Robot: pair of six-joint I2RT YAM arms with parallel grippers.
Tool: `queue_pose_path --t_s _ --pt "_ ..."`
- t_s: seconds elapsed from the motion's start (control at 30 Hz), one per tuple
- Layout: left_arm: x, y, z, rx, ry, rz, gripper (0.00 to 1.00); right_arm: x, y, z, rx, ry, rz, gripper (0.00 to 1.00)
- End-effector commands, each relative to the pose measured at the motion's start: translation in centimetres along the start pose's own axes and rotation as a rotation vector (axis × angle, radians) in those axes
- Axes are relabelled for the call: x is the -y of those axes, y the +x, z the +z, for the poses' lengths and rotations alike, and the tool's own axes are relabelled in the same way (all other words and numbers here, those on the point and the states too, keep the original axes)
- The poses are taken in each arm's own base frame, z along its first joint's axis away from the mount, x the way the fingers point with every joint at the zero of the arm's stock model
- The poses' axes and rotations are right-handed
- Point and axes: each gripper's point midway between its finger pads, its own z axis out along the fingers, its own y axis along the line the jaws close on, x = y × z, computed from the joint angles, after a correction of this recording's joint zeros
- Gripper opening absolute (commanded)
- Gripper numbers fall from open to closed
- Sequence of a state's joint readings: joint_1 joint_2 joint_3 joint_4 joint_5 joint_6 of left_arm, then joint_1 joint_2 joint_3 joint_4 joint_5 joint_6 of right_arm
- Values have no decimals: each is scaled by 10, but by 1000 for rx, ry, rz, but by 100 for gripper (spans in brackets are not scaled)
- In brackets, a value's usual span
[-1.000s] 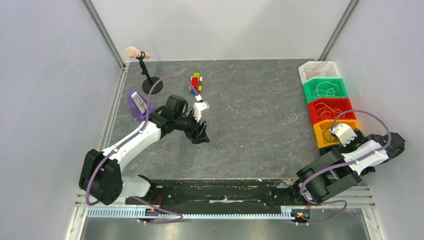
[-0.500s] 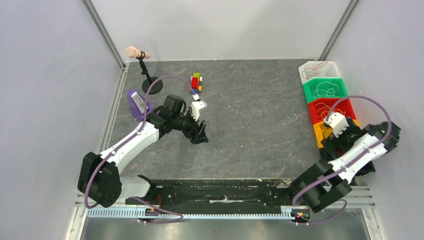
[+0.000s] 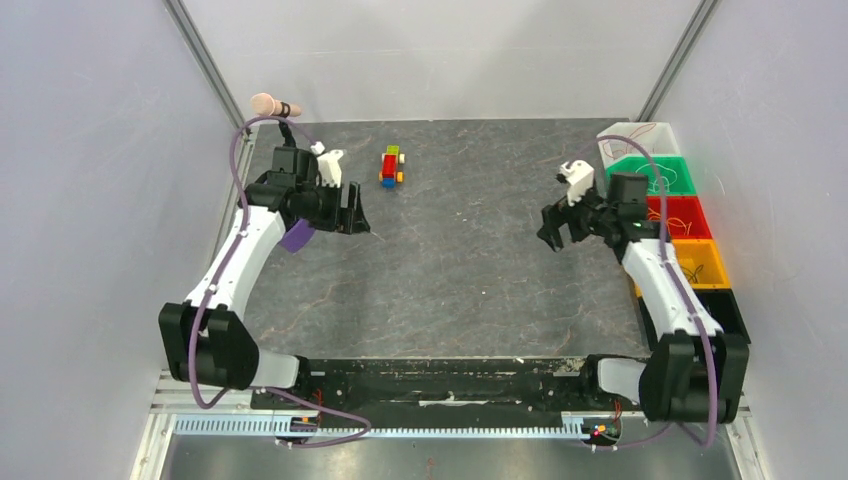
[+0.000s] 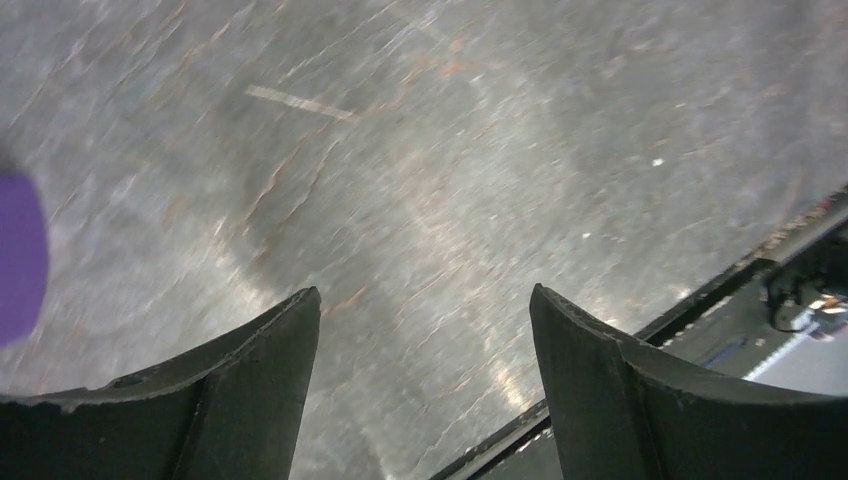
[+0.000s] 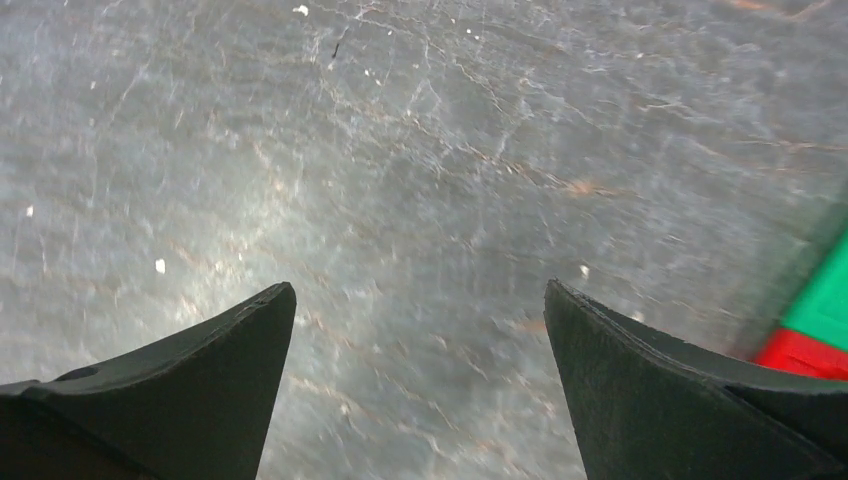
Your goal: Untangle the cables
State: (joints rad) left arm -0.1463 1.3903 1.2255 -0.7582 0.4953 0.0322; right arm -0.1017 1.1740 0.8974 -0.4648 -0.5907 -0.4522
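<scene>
Grey tabletop (image 3: pixel 480 270) lies beneath two tools, left tool (image 4: pixel 425 300) and right tool (image 5: pixel 420 290), both spread apart.

Light falls bright and even from overhead in the top view, which is sharp from edge to edge. The pale grey enclosure walls (image 3: pixel 90 150) look flat and evenly lit, and the dark grey mottled bench (image 3: pixel 470 270) carries only soft, faint shadows close under the arms (image 3: pixel 250 250). Both wrist views are smeared by motion blur: the bench surface streaks diagonally, with a pale sheen of reflected light across the middle. The black curved fingers (image 4: pixel 250 400) of the left hand (image 4: pixel 422 297) look crisper than the surface behind. A purple blob (image 4: pixel 20 255) at the left edge is wholly out of focus. The green and red bin corner (image 5: pixel 815 320) blurs beside the right hand (image 5: pixel 418 290).
</scene>
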Motion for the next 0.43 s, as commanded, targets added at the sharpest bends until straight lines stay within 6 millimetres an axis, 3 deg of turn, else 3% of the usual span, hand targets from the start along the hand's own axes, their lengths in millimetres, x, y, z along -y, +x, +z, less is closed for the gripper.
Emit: queue_pose_path --t_s 0.0,0.17,0.4 --pt "-26 25 -21 -42 -219 -47 83 13 -11 43 32 136 179 98" --pt "-51 44 -29 -62 -357 2 83 -8 10 65 -6 113 193 98" --pt "-59 41 -32 -38 -413 -13 84 -19 13 63 -9 98 171 98"
